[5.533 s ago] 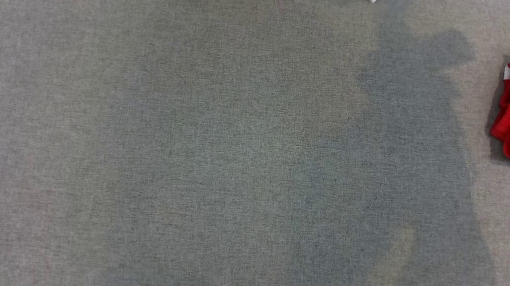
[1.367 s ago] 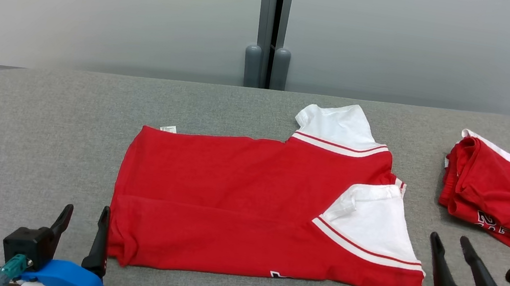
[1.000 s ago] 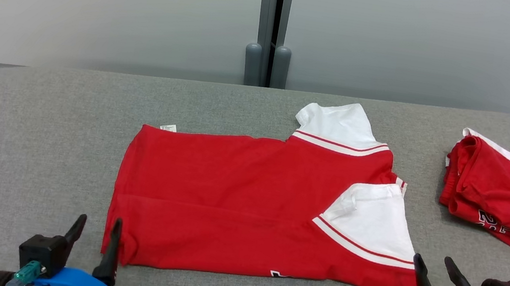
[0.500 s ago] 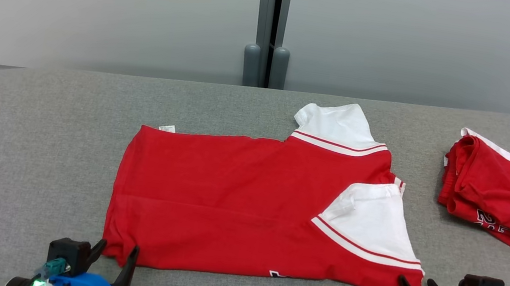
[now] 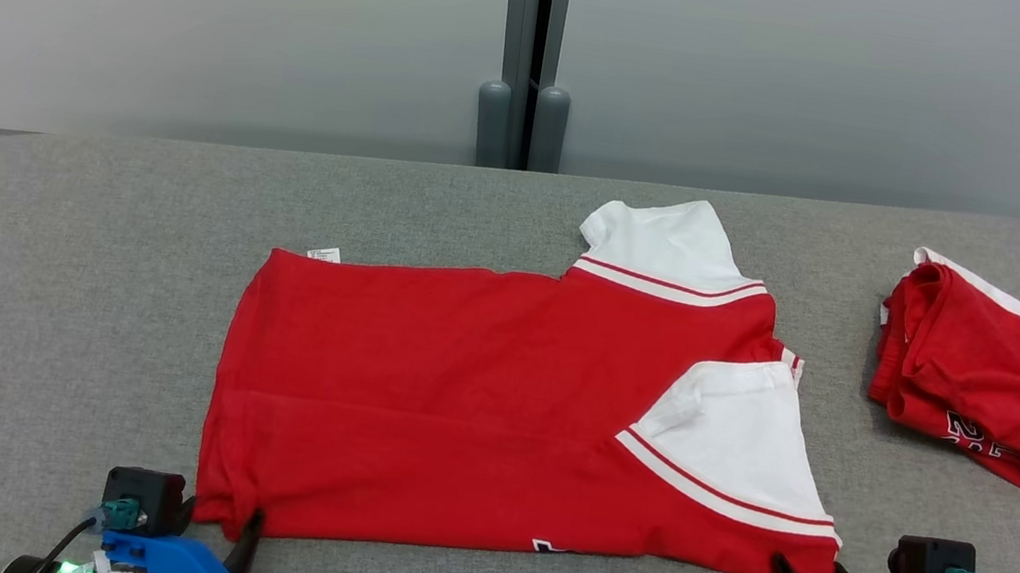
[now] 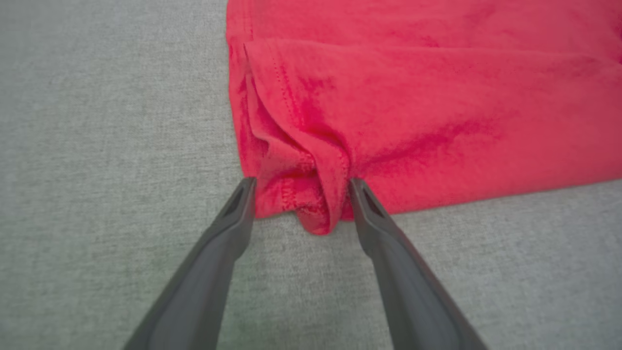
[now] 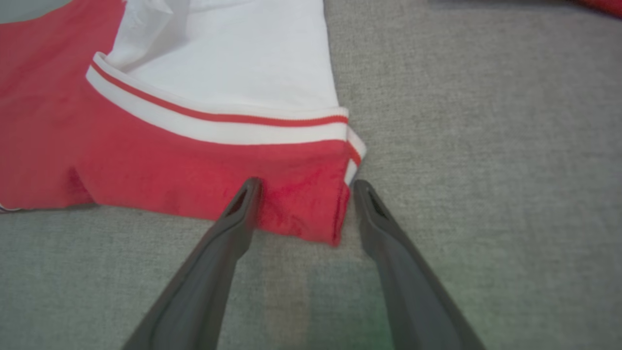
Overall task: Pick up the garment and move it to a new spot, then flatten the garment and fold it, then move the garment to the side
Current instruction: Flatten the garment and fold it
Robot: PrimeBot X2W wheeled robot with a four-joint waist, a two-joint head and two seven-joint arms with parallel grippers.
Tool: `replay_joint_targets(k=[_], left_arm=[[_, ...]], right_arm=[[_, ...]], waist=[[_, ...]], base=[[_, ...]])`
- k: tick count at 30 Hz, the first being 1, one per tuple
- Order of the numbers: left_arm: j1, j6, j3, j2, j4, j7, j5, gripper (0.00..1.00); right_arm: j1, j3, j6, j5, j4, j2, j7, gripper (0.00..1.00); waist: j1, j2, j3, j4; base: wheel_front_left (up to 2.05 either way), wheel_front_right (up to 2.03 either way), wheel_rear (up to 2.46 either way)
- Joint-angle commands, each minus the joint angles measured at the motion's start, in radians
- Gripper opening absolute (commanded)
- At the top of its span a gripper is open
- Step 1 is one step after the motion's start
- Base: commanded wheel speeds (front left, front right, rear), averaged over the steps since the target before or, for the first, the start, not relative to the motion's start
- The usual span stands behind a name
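Left gripper (image 6: 301,184): stands spread wide, straddles the bunched near-left corner of the red and white garment (image 5: 453,399), clamps nothing. Right gripper (image 7: 307,183): likewise unclenched, brackets the near-right corner just below the white sleeve (image 7: 228,58). Garment: lies partly folded in the middle of the grey table (image 5: 49,258), well apart from a second folded red garment (image 5: 972,376) on the right
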State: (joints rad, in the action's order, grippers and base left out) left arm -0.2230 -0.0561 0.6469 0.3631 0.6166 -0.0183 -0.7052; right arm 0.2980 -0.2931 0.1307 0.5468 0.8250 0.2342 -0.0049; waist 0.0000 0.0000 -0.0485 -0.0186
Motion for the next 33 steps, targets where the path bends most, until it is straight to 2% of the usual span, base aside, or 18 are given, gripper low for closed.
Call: replay_joint_targets(k=[1, 5, 6, 7, 8, 10, 11, 12, 13, 14, 15, 25, 33], left_arm=[[-0.017, -0.002, 0.001, 0.0, 0.01, 0.006, 0.0, 1.0], [-0.033, -0.004, -0.003, 0.005, 0.035, 0.01, -0.003, 1.0], [-0.036, 0.0, -0.002, 0.005, 0.042, 0.011, -0.005, 1.0], [-0.039, 0.003, 0.0, 0.004, 0.048, 0.015, -0.007, 1.0], [-0.042, 0.009, 0.004, 0.003, 0.054, 0.02, -0.006, 1.0], [-0.05, 0.023, 0.013, 0.002, 0.066, 0.037, -0.007, 1.0], [-0.053, 0.031, 0.017, 0.0, 0.071, 0.045, -0.011, 0.95], [-0.053, 0.036, 0.018, -0.002, 0.076, 0.048, -0.014, 0.95], [-0.056, 0.034, 0.016, -0.002, 0.077, 0.044, -0.015, 0.39], [-0.06, 0.03, 0.01, 0.001, 0.079, 0.035, -0.015, 0.12], [-0.062, 0.03, 0.008, 0.002, 0.081, 0.031, -0.016, 0.0], [-0.031, 0.042, -0.009, 0.026, 0.067, 0.016, -0.046, 0.0], [0.015, 0.071, 0.006, 0.082, -0.03, 0.096, -0.07, 0.0]], right_arm=[[-0.005, -0.013, 0.0, 0.008, 0.017, -0.008, 0.015, 1.0], [0.0, -0.034, 0.0, 0.023, 0.035, -0.012, 0.039, 1.0], [0.001, -0.041, 0.0, 0.026, 0.038, -0.014, 0.044, 0.88], [0.003, -0.048, 0.0, 0.03, 0.041, -0.015, 0.05, 0.72], [0.005, -0.058, 0.001, 0.035, 0.043, -0.016, 0.057, 0.47], [0.008, -0.07, 0.001, 0.045, 0.045, -0.017, 0.062, 0.33], [0.011, -0.076, 0.001, 0.049, 0.044, -0.017, 0.061, 0.0], [0.014, -0.082, 0.001, 0.055, 0.043, -0.016, 0.057, 0.0], [0.018, -0.086, 0.001, 0.06, 0.04, -0.013, 0.051, 0.0], [0.023, -0.089, 0.0, 0.065, 0.038, -0.009, 0.043, 0.0], [0.027, -0.091, 0.0, 0.068, 0.035, -0.005, 0.036, 0.0], [0.044, -0.1, 0.0, 0.107, 0.033, 0.043, -0.006, 0.0], [0.015, -0.127, 0.0, 0.158, -0.036, 0.105, 0.04, 0.0]], waist=[[0.0, 0.0, -0.001, 0.0], [0.0, 0.0, -0.003, 0.001], [0.0, 0.0, -0.004, 0.001], [0.0, 0.0, -0.004, 0.002], [0.0, 0.0, -0.005, 0.003], [0.0, 0.0, -0.007, 0.003], [0.0, 0.0, -0.007, 0.003], [0.0, 0.0, -0.008, 0.004], [0.0, 0.0, -0.008, 0.004], [0.0, 0.0, -0.009, 0.004], [0.0, 0.0, -0.008, 0.004], [0.0, 0.0, 0.007, 0.006], [0.0, 0.0, 0.025, 0.013]], base=[[0.0, 0.0, 0.0], [0.0, 0.0, 0.0], [0.0, 0.0, 0.0], [0.0, 0.0, 0.0], [0.0, 0.0, 0.0], [0.0, 0.0, 0.0], [0.0, 0.0, 0.0], [0.0, 0.0, 0.0], [0.0, 0.0, 0.0], [0.0, 0.0, 0.0], [0.0, 0.0, 0.0], [0.0, 0.0, 0.0], [0.0, 0.0, 0.0]])
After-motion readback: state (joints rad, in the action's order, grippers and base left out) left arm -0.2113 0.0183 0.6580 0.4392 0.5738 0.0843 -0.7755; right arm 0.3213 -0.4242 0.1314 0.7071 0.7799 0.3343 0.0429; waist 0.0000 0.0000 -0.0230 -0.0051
